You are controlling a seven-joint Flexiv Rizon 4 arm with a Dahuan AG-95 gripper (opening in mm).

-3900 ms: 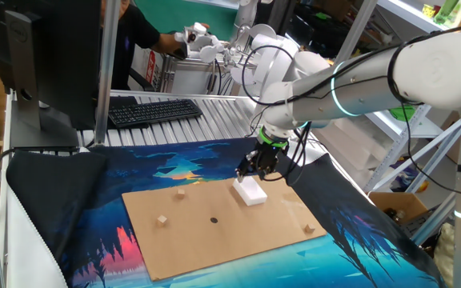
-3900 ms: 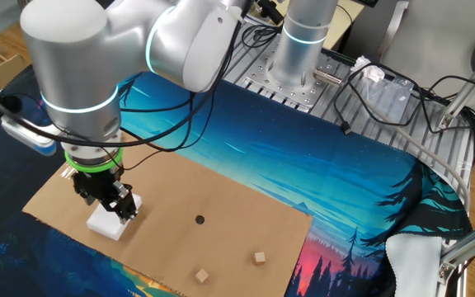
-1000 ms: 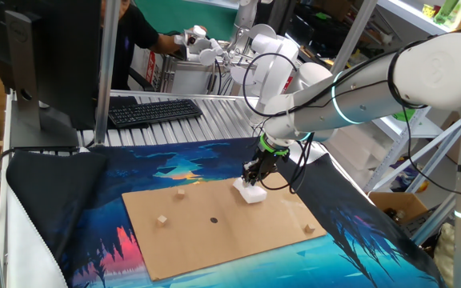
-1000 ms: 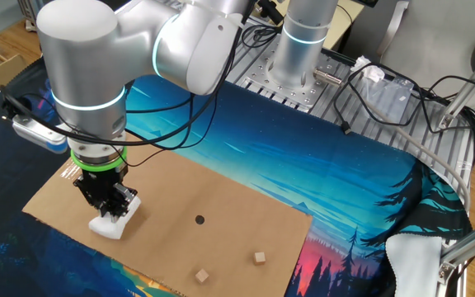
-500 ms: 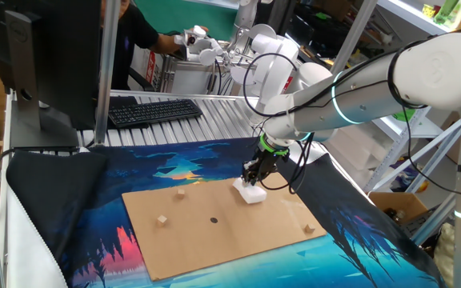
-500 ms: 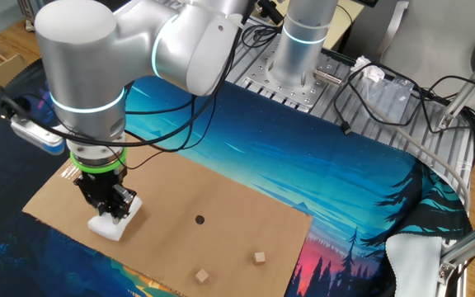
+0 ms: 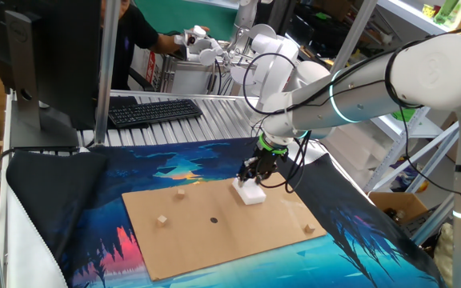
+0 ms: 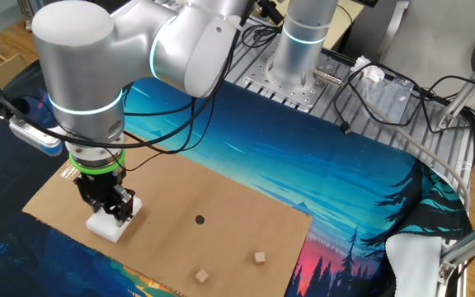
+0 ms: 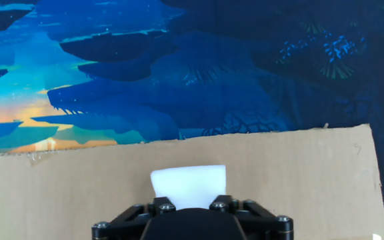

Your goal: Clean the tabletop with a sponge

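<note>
The tabletop is a tan cardboard board [image 7: 238, 236] [image 8: 229, 206] [image 9: 299, 180] lying on the patterned cloth. The white sponge [image 7: 250, 194] [image 8: 105, 226] [image 9: 189, 181] rests on the board near its far edge. My gripper [image 7: 254, 179] [image 8: 105, 208] [image 9: 191, 201] stands upright over the sponge and is shut on it, with the sponge's underside on the board. Small tan cubes [image 7: 180, 192] [image 7: 162, 220] [image 7: 309, 230] [image 8: 260, 258] and a dark spot [image 7: 213, 220] [image 8: 199, 219] lie on the board away from the sponge.
The blue-and-pink cloth [image 7: 94, 200] [image 8: 320, 165] surrounds the board. A keyboard [image 7: 152, 110] and monitor stand [image 7: 46, 120] sit behind on the slatted table. Cables [image 8: 402, 99] and the arm's base [image 8: 299, 49] are at the back. A person [image 7: 138, 32] stands behind.
Since 3.9 s ago my gripper has come down onto the sponge. Over the last second the gripper and sponge have shifted only very slightly along the board.
</note>
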